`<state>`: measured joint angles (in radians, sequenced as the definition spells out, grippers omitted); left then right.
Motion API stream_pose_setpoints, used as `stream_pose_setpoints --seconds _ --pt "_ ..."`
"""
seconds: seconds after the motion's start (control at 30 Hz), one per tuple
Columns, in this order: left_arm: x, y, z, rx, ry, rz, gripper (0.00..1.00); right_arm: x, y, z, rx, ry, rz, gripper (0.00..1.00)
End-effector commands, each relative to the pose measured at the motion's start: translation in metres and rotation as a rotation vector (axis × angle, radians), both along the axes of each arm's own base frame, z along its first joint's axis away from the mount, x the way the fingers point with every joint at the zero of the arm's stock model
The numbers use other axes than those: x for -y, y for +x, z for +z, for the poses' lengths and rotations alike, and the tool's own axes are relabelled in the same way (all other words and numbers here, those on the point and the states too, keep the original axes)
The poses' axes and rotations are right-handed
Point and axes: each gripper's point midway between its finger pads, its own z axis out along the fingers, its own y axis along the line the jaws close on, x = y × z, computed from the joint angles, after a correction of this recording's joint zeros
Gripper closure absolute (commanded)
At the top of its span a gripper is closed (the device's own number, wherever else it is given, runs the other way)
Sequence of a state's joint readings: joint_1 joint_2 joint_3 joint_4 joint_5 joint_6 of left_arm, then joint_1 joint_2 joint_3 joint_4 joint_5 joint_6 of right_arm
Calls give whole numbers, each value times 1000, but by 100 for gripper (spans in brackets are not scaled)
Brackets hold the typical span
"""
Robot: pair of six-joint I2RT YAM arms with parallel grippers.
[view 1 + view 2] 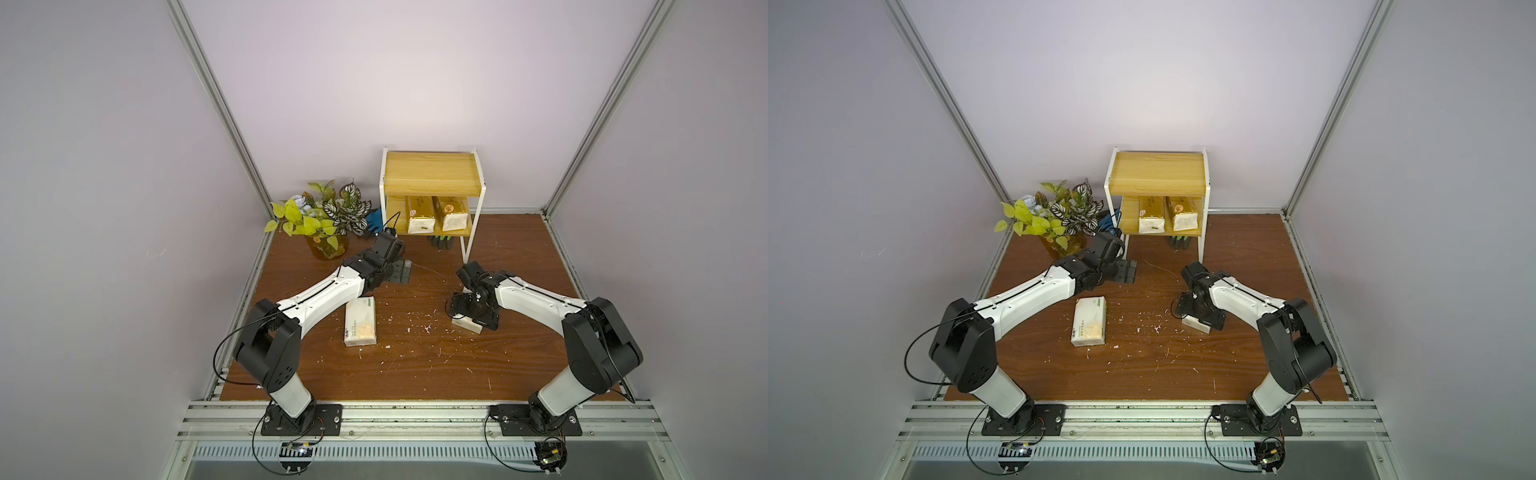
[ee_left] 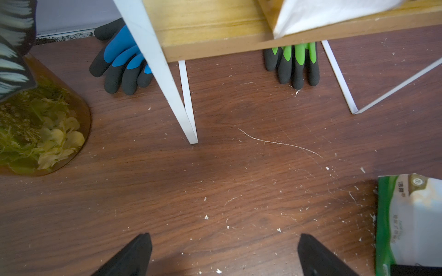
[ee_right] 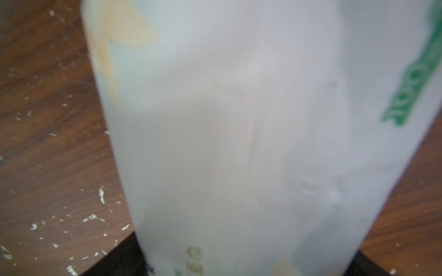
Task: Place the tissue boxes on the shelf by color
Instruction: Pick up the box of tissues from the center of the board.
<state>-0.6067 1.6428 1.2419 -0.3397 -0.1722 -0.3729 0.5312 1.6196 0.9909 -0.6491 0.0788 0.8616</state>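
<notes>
Right gripper (image 1: 476,313) stands spread wide astride a white tissue pack (image 3: 239,119) that lies on the scuffed, crumb-flecked brown wood-grain table (image 1: 415,365). Pale lilac walls (image 1: 415,83) close the table in. Left gripper (image 2: 224,236) hangs spread above bare table before the shelf (image 1: 432,174), with the second white pack (image 1: 360,322) beside its forearm. Two gold packs (image 1: 420,214) lie side by side on the lower board (image 1: 398,220).

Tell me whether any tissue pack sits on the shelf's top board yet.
No: in a top view the top board of the shelf is bare; the two gold packs lie on its lower board.
</notes>
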Motion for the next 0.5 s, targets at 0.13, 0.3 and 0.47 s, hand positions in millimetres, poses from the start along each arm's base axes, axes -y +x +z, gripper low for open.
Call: stream_pose_setpoints --seconds 0.13,0.3,0.47 --pt "-4 -2 -5 -20 -3 -2 0 27 -19 -18 -68 -152 51 44" --pt "-4 -2 -6 -25 -1 -3 1 28 -22 -20 -69 -149 56 50" --pt "-6 -2 -6 -24 10 2 1 26 -15 -5 -30 -146 79 63"
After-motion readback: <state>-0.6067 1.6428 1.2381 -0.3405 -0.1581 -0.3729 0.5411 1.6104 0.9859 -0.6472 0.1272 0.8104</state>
